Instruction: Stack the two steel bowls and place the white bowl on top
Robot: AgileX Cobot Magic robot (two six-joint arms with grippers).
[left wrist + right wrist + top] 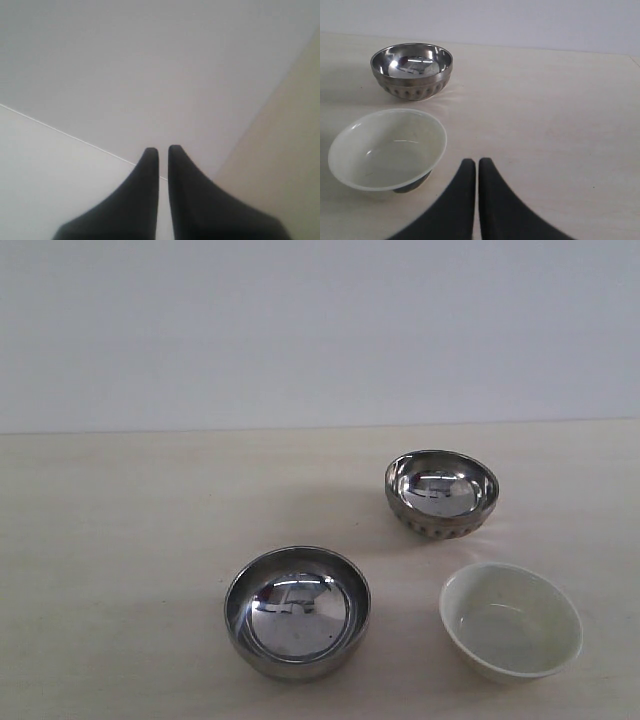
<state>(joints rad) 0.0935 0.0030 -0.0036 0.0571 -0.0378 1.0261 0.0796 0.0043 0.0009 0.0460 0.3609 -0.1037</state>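
No readable text, label or number on any bowl or surface.

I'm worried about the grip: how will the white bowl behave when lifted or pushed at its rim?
The white bowl looks glossy, so a pinch on its rim would probably slip. It seems rigid, so it should keep its shape but might chip if dropped. Its walls flare above a small foot, so a rim push may tip it.

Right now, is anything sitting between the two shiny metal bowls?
No. In the exterior view only bare table separates the near steel bowl and the dimpled steel bowl.
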